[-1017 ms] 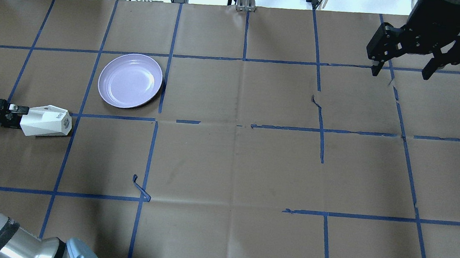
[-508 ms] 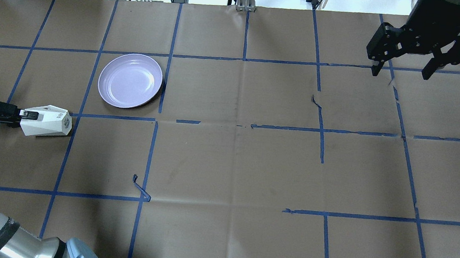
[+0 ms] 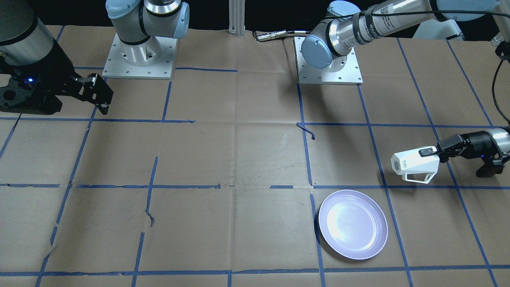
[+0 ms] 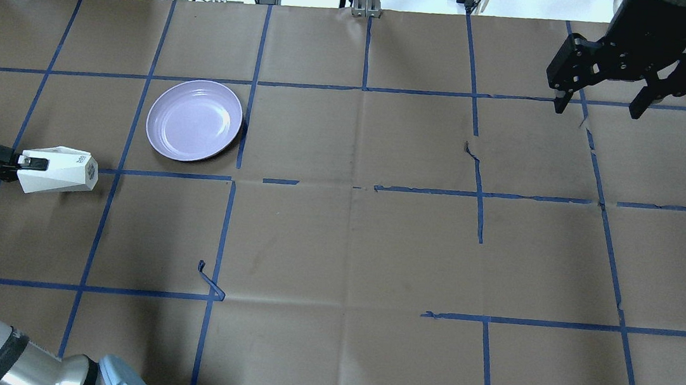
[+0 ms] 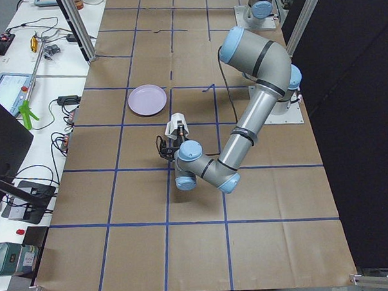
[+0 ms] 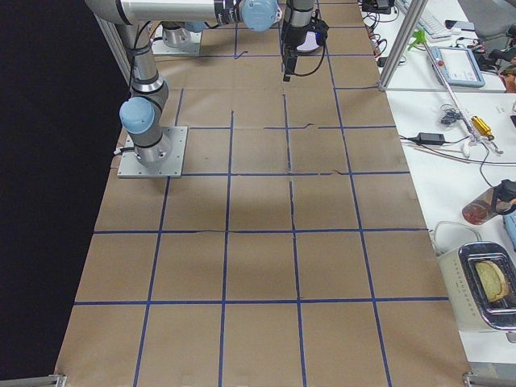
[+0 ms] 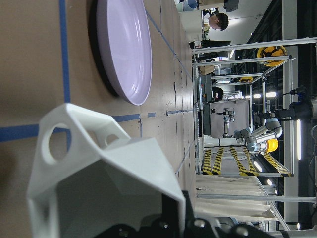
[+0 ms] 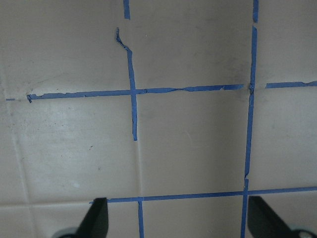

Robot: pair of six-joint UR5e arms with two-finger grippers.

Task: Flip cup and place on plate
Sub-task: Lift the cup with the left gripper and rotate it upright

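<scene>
I see the table covered in brown paper and crossed by a grid of blue tape. The plate lies flat in the overhead view's upper left, just left of a tape line. A loose tape curl lifts at lower left. Two metal base plates sit along the front-facing view's top.

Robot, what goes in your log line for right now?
left gripper: shut on rim of cup | cup: sideways, apart from plate | plate: empty | right gripper: open, holding nothing
</scene>
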